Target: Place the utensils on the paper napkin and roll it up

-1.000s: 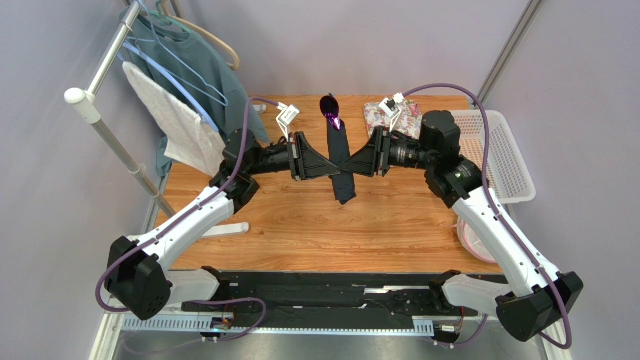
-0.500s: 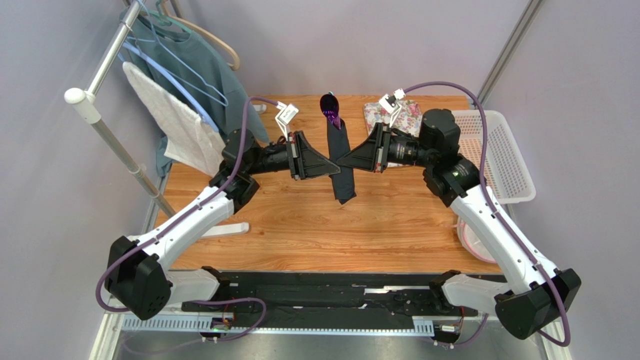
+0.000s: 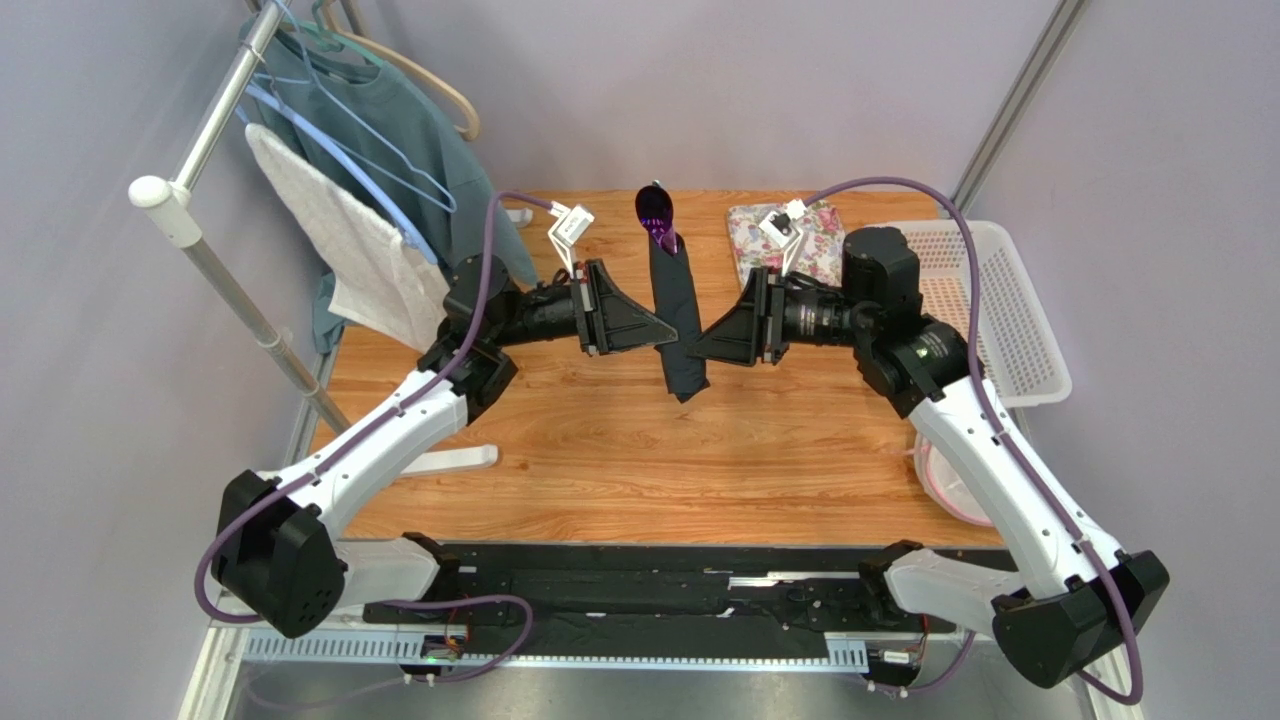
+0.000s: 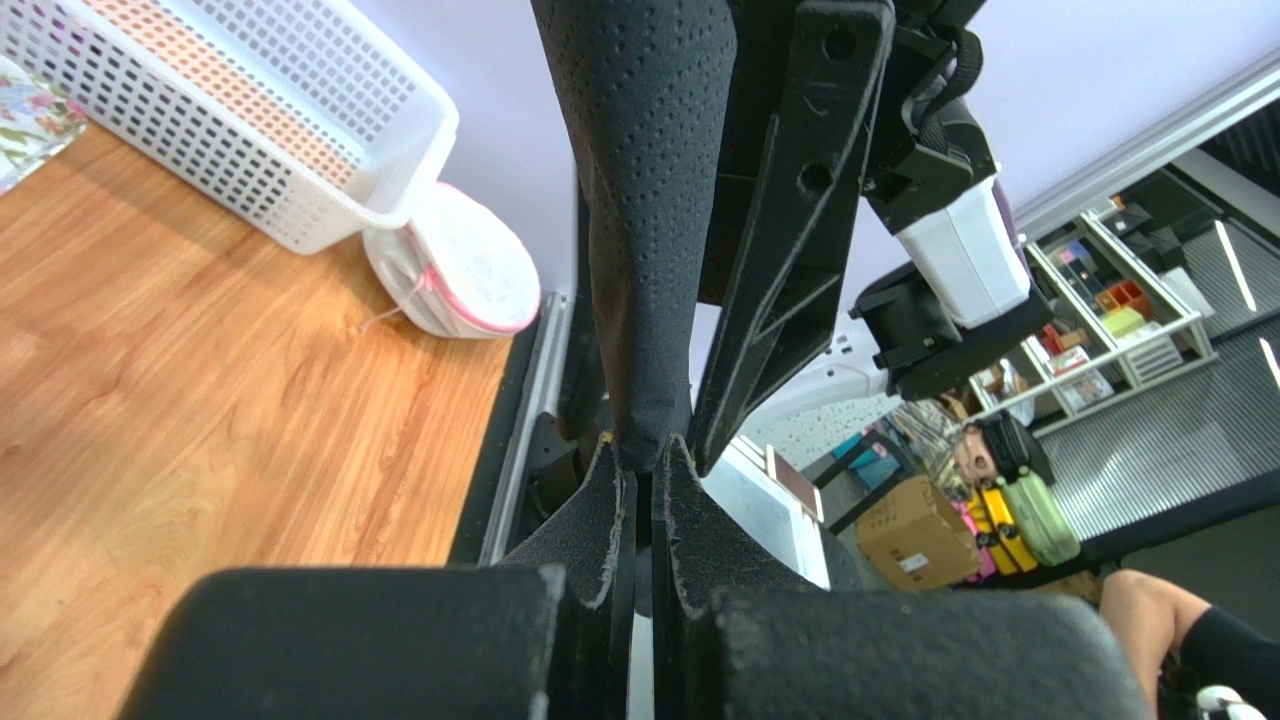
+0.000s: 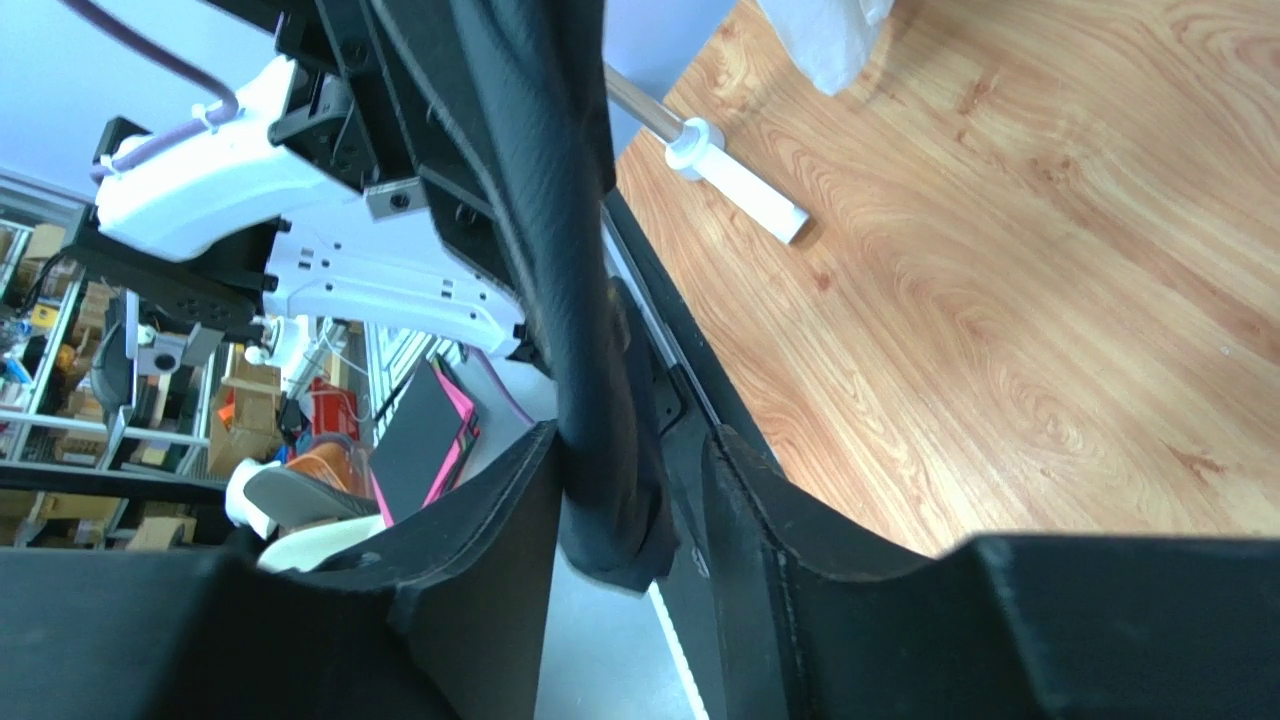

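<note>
Aloft, the left gripper point(image 4: 639, 468) pinches the rolled black paper napkin point(image 3: 679, 323), a purple spoon point(image 3: 655, 210) poking from its top, while the right gripper point(image 5: 628, 458) straddles it, jaws half open.

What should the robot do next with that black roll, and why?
Probably close the right pincer on the rolled paper napkin. Its fingers stand apart around the roll, so only the shut left pincer seems to hold it above the table, with the purple spoon poking out the top.
</note>
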You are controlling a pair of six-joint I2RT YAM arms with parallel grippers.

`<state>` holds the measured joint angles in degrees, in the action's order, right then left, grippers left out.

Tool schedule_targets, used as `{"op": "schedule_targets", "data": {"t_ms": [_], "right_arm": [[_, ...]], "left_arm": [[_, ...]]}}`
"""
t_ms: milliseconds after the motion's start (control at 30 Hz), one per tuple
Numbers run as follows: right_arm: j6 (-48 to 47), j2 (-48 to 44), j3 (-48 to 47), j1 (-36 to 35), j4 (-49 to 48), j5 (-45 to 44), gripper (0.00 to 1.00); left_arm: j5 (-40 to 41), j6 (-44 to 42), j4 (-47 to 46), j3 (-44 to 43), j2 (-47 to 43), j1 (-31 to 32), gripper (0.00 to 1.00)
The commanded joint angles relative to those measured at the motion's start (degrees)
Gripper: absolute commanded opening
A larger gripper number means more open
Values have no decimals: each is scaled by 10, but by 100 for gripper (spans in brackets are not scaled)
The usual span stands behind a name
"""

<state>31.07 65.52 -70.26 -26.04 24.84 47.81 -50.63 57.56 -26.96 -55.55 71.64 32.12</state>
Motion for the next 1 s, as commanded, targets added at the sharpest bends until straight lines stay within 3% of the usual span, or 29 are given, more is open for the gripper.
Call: {"op": "schedule_targets", "data": {"t_ms": [0, 100, 133, 200, 333, 367, 400, 433, 467, 533, 633, 700, 733, 800, 833, 867, 967], "right_arm": [[-24, -32, 14, 3, 7, 35, 40], [-8, -23, 15, 1, -14, 65, 28], [-8, -20, 14, 0, -14, 67, 16], [-21, -14, 13, 0, -11, 71, 2], [-32, -14, 13, 1, 5, 55, 0], [-36, -13, 9, 1, 13, 52, 7], [-39, -6, 5, 1, 26, 47, 19], [-47, -3, 1, 0, 46, 45, 41], [-47, -3, 3, 0, 52, 45, 49], [-45, -7, 13, -2, 48, 45, 56], [-43, -10, 29, -15, 42, 47, 56], [-40, -12, 40, -22, 35, 52, 51], [-40, -14, 42, -26, 29, 53, 36], [-45, -13, 44, -26, 28, 54, 23], [-49, -9, 43, -26, 34, 56, 6], [-52, -5, 40, -26, 38, 55, 0], [-57, -7, 35, -26, 43, 56, 0]], "left_arm": [[-1, -8, -37, -25, -5, -4, 0], [-1, -9, -37, -24, -4, -4, 0], [-2, -9, -35, -24, -4, -4, 0], [-2, -10, -35, -24, -5, -4, 0], [0, -10, -36, -25, -6, -4, 0], [0, -10, -36, -25, -6, -4, 0], [-1, -10, -36, -25, -6, -4, 0], [-1, -10, -37, -25, -6, -5, 0], [0, -10, -37, -25, -4, -5, 0], [0, -9, -40, -28, -4, -5, 0], [1, -8, -42, -29, 0, -5, 0], [1, -8, -42, -31, 2, -5, 0], [1, -8, -40, -31, 3, -5, 0], [0, -10, -38, -32, 3, -5, 0], [1, -10, -37, -33, 3, -5, 0], [2, -10, -37, -33, 3, -5, 0], [1, -11, -35, -33, 3, -5, 0]]}}
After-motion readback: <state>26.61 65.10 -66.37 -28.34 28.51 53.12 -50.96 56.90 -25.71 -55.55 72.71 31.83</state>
